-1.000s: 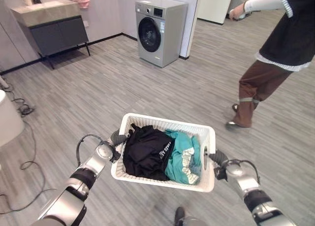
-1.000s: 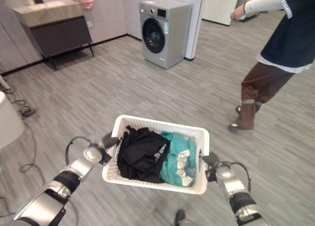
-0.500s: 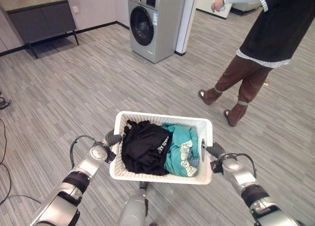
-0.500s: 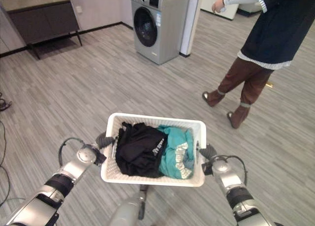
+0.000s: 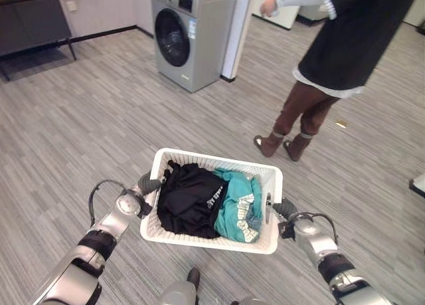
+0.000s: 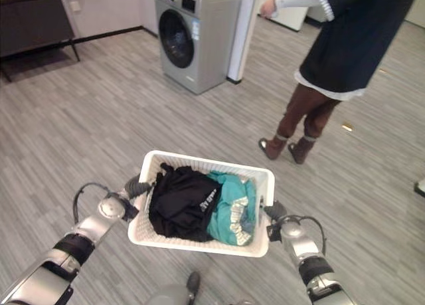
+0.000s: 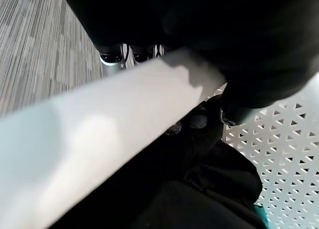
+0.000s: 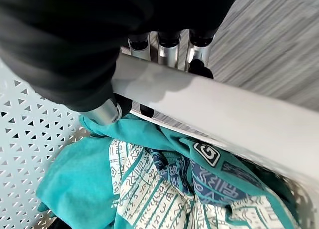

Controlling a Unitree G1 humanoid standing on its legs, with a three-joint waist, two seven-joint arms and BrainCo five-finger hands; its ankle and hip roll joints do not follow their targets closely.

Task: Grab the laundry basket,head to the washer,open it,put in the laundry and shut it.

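Observation:
I carry a white laundry basket off the floor between both hands. My left hand is curled round the basket's left rim, and my right hand grips the right rim, its fingers hooked over the edge. Inside lie a black garment and a teal patterned garment, the teal one also close up in the right wrist view. The grey washer stands ahead and slightly left against the wall, its round door closed.
A person in a dark top and brown trousers stands ahead on the right, near the washer. A dark cabinet is at the far left. Grey plank floor lies open between me and the washer.
The whole view has shifted: the washer looks nearer and farther left. The person has stepped left and now stands with feet together. Both hands still hold the basket.

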